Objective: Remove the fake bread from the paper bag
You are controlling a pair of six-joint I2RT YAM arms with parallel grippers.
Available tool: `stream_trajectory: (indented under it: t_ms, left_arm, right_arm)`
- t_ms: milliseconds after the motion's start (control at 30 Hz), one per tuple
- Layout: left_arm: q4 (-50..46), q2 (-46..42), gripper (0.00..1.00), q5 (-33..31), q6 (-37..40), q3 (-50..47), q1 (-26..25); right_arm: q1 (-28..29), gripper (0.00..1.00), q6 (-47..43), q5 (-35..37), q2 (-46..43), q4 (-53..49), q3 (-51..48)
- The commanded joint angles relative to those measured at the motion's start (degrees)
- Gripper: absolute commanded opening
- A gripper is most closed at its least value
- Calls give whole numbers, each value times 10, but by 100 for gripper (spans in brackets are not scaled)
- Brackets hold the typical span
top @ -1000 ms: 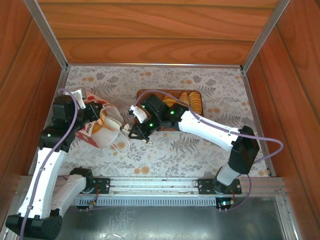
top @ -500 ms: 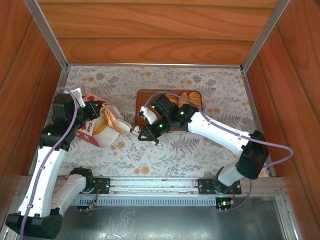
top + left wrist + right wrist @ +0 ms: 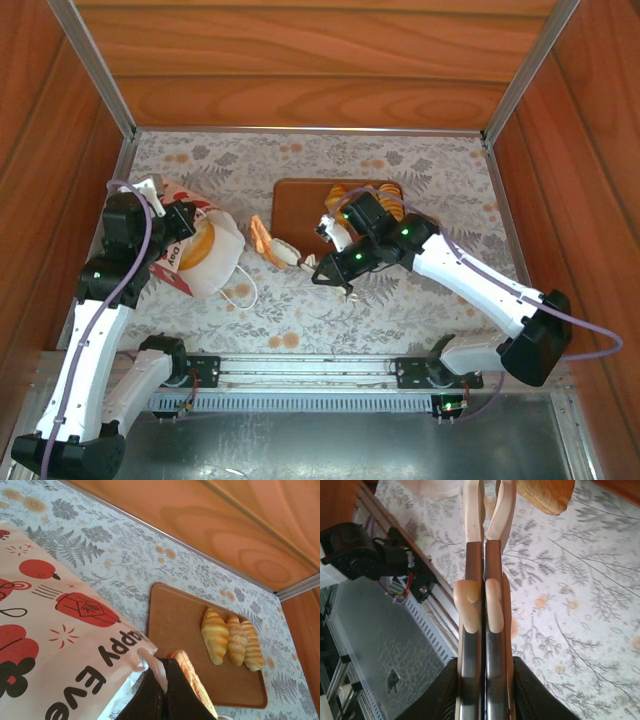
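Clamping left gripper (image 3: pixel 160 677) tight on white, red-printed paper bag (image 3: pixel 222 262) rim. Pinching, apparently, ridged golden-orange fake bread (image 3: pixel 262 240) in right gripper (image 3: pixel 319 277), jaws narrow, between bag mouth and brown tray (image 3: pixel 300 195).

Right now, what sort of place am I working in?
Probably a mock-up test booth rather than a real bakery: wood-grain panel walls with aluminium corner posts, a fern-print tablecloth, and golden toy croissants on a flat brown tray.
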Motion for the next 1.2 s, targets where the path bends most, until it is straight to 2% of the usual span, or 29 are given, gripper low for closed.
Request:
stream_trajectory:
  t_ms: [0,333,600,767,900,1167]
  left_arm:
    - [13,-4,0,-9,-4,-1,-3]
    - [14,-6,0,2,-3,3,-2]
    - [14,1,0,9,-4,4,-2]
    - [14,1,0,12,-2,4,-2]
    - [14,0,0,13,-3,2,-2]
    - [14,1,0,17,-3,0,-3]
  right_arm:
    - [-33,13,-14,-41,7,8,-7]
    - [-130,14,-32,-102,70,3,0]
    - [-201,18,-55,-70,121,-42,18]
    - [-205,23,-71,15,131,-74,56]
    - [-204,34,-76,30,123,-77,75]
    - [-194,40,-73,48,122,-81,84]
